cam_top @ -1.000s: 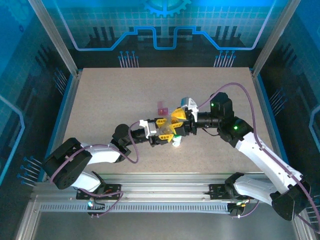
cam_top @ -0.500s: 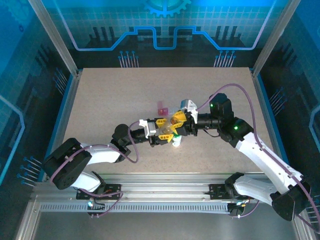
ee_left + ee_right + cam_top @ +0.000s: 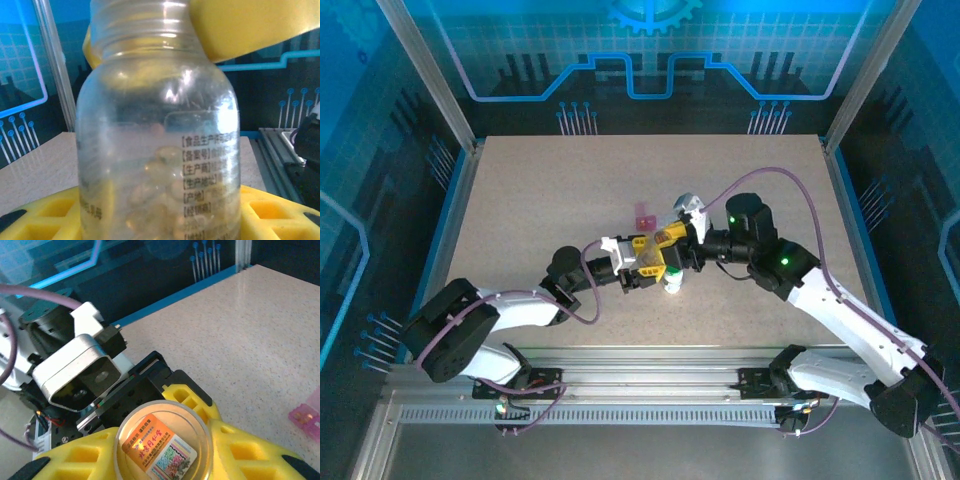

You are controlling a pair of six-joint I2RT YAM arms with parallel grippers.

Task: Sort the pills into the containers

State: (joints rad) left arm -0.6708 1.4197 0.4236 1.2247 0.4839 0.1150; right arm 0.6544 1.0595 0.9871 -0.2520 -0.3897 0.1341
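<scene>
A translucent vial (image 3: pixel 157 150) with pale yellow pills (image 3: pixel 160 185) inside stands upright in my left gripper (image 3: pixel 160 222), whose yellow fingers (image 3: pixel 45 215) are shut on its lower body. The threaded neck shows at the top of the left wrist view. My right gripper (image 3: pixel 164 452) is shut on the vial's round cap (image 3: pixel 164 440), which bears an orange label. From above, both grippers meet mid-table, left (image 3: pixel 645 263) and right (image 3: pixel 670 243). A white bottle with a green cap (image 3: pixel 674 286) stands just in front of them. The pink box (image 3: pixel 643 216) lies behind them.
The speckled beige table (image 3: pixel 540 200) is bounded by blue rails and metal posts at the sides and back. The pink box (image 3: pixel 307 415) lies on the table behind and left of the right gripper's fingers. The left wrist's camera housing (image 3: pixel 75 370) sits left of the cap.
The right gripper's jaws have closed on the cap. The right arm's wrist and elbow have shifted a little to the left. The left arm has kept the vial in place.
</scene>
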